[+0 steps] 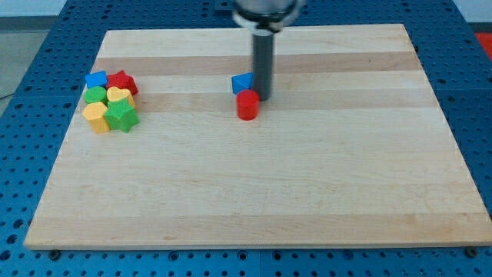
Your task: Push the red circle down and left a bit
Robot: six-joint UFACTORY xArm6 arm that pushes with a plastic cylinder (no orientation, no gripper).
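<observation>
The red circle (247,105), a short red cylinder, stands on the wooden board (254,192) a little above the middle. A blue block (242,83), its shape unclear, sits just above it and to its left, partly hidden by the rod. My tip (264,98) rests at the red circle's upper right edge, touching or nearly touching it, and right beside the blue block.
A cluster of blocks lies at the view's left: a blue block (96,79), a red star (122,81), a green block (95,95), a yellow heart (118,95), a yellow block (96,117) and a green star (121,117). Blue perforated table surrounds the board.
</observation>
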